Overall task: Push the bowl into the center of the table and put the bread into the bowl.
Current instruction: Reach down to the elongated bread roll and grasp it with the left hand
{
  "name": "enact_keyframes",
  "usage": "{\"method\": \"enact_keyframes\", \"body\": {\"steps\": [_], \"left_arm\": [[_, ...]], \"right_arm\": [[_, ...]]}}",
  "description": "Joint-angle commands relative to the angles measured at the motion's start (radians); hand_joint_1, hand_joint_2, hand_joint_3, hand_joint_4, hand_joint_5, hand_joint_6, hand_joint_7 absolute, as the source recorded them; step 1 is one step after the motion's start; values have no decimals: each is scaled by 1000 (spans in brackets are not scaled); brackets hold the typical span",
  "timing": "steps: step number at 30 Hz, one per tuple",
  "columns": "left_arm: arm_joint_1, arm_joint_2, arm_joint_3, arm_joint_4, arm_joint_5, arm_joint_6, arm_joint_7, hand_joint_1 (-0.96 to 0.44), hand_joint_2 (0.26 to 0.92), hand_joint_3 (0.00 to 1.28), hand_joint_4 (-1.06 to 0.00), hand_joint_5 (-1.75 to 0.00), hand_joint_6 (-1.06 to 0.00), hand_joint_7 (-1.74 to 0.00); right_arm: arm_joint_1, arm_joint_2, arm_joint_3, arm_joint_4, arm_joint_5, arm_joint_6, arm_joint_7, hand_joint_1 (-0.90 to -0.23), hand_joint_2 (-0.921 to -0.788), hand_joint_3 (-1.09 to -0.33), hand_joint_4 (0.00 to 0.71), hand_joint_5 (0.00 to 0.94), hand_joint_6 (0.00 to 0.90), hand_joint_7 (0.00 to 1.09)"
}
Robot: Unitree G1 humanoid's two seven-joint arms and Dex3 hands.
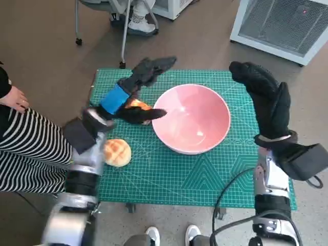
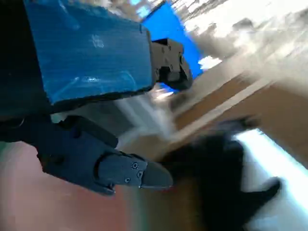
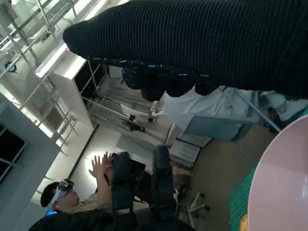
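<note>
The left hand (image 1: 137, 87) hovers spread just left of the pink bowl (image 1: 191, 119), holding nothing; the right hand (image 1: 264, 97) hangs open at its right. Bread (image 1: 117, 152) lies near-left on the mat (image 1: 205, 174).

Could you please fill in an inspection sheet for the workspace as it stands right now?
Surface: green cutting mat covering the small table.
Job's things: pink bowl upright, empty, near the mat's middle; one bread bun on the mat; another partly hidden under the left hand.
Clutter: nothing seen.
Hands: left hand over the second bun, grip unclear; right hand raised beside the bowl, holding nothing.
Cables: black cable by the right forearm.
Surroundings: person in striped clothing, chair legs, white unit.
</note>
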Motion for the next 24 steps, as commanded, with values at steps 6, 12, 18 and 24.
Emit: {"method": "enact_keyframes", "body": {"steps": [6, 12, 18, 24], "left_arm": [[-111, 203, -92, -52, 224, 257, -18, 193, 761, 65, -2, 1, -15, -141], [-126, 229, -130, -61, 257, 315, -42, 206, 764, 65, 1, 1, -41, -130], [-165, 229, -184, -16, 288, 345, -80, 137, 765, 65, 1, 1, -56, -115], [-202, 215, -235, 38, 321, 355, -90, 117, 770, 68, 1, 1, -70, -105]], "right_arm": [[21, -6, 3, 10, 3, 13, -7, -783, -921, -758, 146, 7, 121, 382], [17, -4, 1, 22, 5, 10, -13, -774, -921, -759, 150, 8, 118, 393], [15, 7, 3, 23, 3, 11, -26, -772, -921, -759, 152, 7, 115, 400], [11, 16, 8, 23, -2, 15, -41, -763, -921, -761, 151, 6, 110, 408]]}}
